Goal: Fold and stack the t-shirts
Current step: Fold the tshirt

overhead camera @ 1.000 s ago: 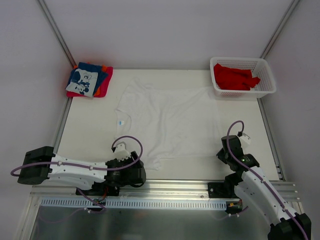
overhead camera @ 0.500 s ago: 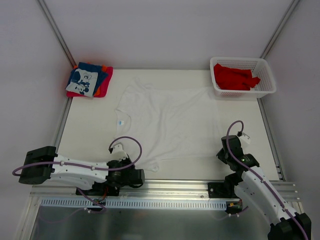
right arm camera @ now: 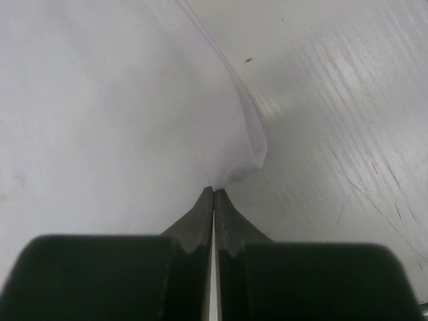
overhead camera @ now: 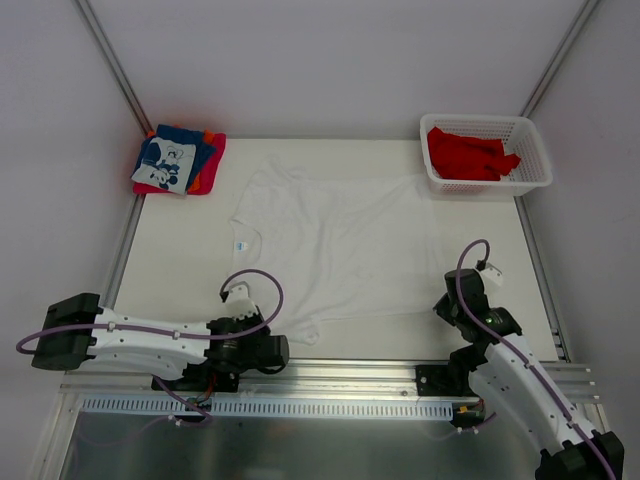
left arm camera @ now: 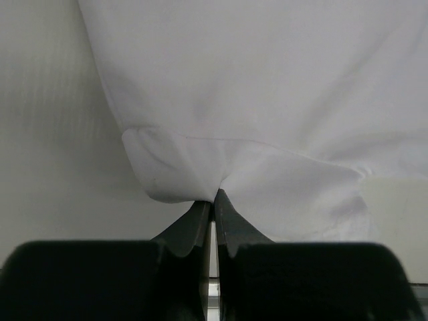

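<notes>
A: Two grips. On the table (overhead camera: 180,270) the white t-shirt (overhead camera: 340,240) lies spread mid-surface. The left gripper (left arm camera: 212,199) is clenched on its near sleeve, the right gripper (right arm camera: 213,192) on its near hem corner.
B: Thin bites, so uneven lifting could slip one. There's bare room left of the shirt, but the lattice basket (overhead camera: 480,186) crowds the far right corner.

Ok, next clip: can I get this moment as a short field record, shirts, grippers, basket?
spread shirt: white t-shirt, spread on the table, not yet folded
left gripper: shut, pinching its near edge
right gripper: shut, pinching its near right corner
folded stack: far left corner, blue printed shirt on top
basket: far right, holds red shirts
</notes>
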Controlling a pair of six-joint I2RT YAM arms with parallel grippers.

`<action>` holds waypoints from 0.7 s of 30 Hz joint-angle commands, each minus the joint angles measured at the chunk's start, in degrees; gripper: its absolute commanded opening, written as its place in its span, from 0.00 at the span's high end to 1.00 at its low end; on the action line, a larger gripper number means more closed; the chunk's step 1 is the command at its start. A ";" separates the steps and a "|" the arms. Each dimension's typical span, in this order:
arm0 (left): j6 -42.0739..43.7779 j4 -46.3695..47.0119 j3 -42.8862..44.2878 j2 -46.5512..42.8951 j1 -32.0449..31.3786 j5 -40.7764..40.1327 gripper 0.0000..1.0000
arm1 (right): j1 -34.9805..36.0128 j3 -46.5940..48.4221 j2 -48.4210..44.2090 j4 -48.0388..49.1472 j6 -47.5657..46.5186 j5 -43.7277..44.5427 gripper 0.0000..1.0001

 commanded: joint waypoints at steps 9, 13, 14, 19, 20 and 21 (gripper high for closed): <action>9.35 -4.92 8.24 -1.13 0.87 -5.44 1.00 | -0.37 6.00 4.35 2.26 -2.18 0.93 0.99; 11.80 -5.36 8.33 -2.97 3.15 -6.40 1.00 | -0.37 6.08 6.82 4.99 -2.53 1.19 1.00; 12.42 -5.36 8.33 -3.41 3.77 -6.58 1.00 | -0.45 6.17 7.43 5.43 -2.62 1.37 1.00; 17.51 -5.27 7.89 -6.40 8.60 -7.89 1.00 | -0.45 7.93 14.80 8.68 -4.20 3.39 0.99; 18.39 -5.27 8.07 -6.84 10.26 -8.25 1.00 | -0.37 8.80 15.95 9.21 -4.46 3.65 1.00; 20.32 -5.27 8.42 -7.63 11.06 -9.03 1.00 | -0.37 9.33 17.01 10.17 -4.81 3.74 1.00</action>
